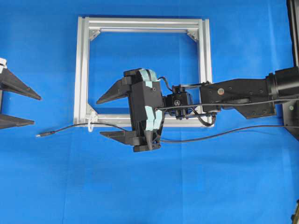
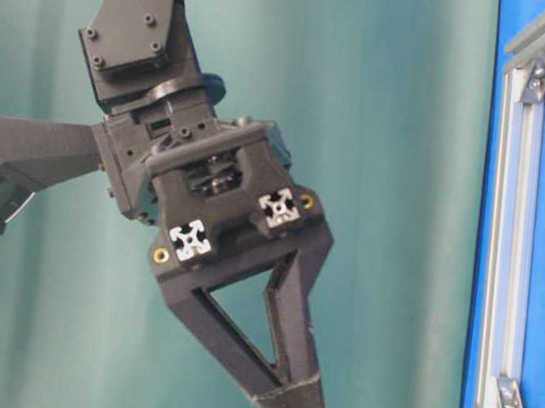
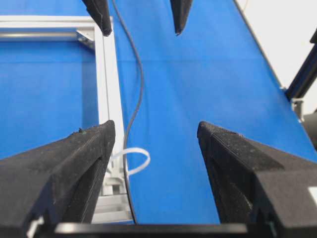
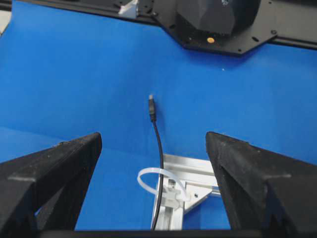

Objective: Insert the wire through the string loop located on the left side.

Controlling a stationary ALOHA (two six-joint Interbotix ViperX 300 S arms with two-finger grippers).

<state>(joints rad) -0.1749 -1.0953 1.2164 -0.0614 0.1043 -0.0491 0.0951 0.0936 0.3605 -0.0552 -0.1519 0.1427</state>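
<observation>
A silver frame point(image 1: 81, 70) lies flat on the blue table point(image 1: 187, 186), and the only thing that holds anything here is the string loop point(image 1: 92, 122), tied at the frame's lower left corner in the overhead view. The wire point(image 1: 187, 138) appears to run through it: in the right wrist view the cable passes across the white loop point(image 4: 157, 179) beside the corner, and its plug tip point(image 4: 152, 107) lies on the cloth just past it. From above, the tip point(image 1: 41, 134) rests left of the frame, while the rest of the wire trails off to the right under the arm. I can't be sure from these angles whether the cable goes inside the ring or only over it.

The right gripper point(image 1: 108, 116) hangs over the frame's lower rail, its jaws spread as wide as they go, gripping nothing. The left gripper point(image 1: 36, 109) sits at the left edge, jaws parted and bare, well apart from the plug.
</observation>
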